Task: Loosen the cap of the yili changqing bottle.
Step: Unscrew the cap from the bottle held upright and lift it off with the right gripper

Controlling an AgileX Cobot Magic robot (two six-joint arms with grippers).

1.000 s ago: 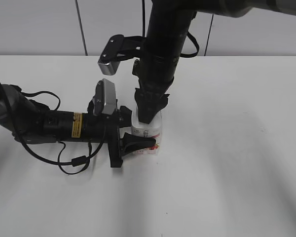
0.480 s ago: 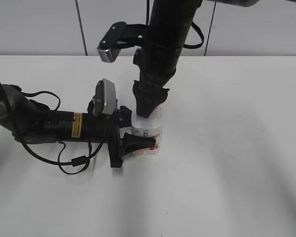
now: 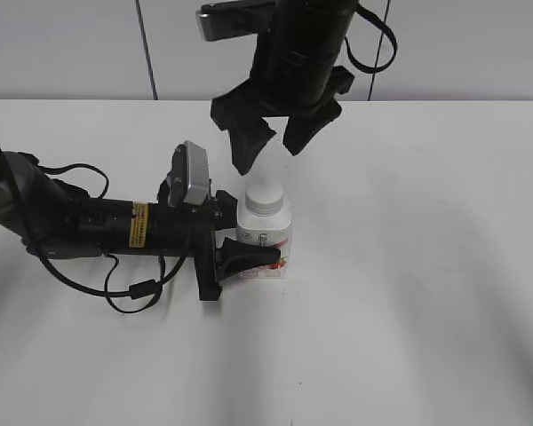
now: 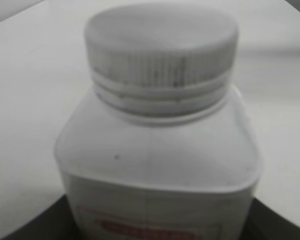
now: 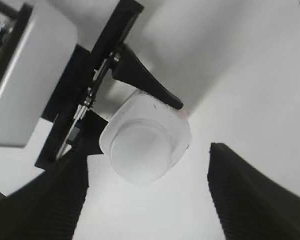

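While the bottle (image 3: 265,238) stood upright near the middle of the white table (image 3: 426,266), the left gripper (image 3: 240,248) reached in from the left, lying low along the tabletop, and clamped the bottle's body between its two black fingers (image 3: 249,256), one on the near side and one on the far side. Its grip sat low, over the pink-red label, and left the neck bare. The cap (image 3: 266,196) sat on the neck, white and ribbed round its edge, and in the left wrist view it (image 4: 161,45) looked seated level above the neck ring, though I could not tell how tightly it was screwed. The right gripper (image 3: 271,142) hung above the bottle, a little to the far side, clear of the cap and touching nothing. Its jaws were spread wide and held nothing; in the right wrist view the two dark ridged fingers (image 5: 255,197) stood well apart on either side of the cap (image 5: 140,152) below.
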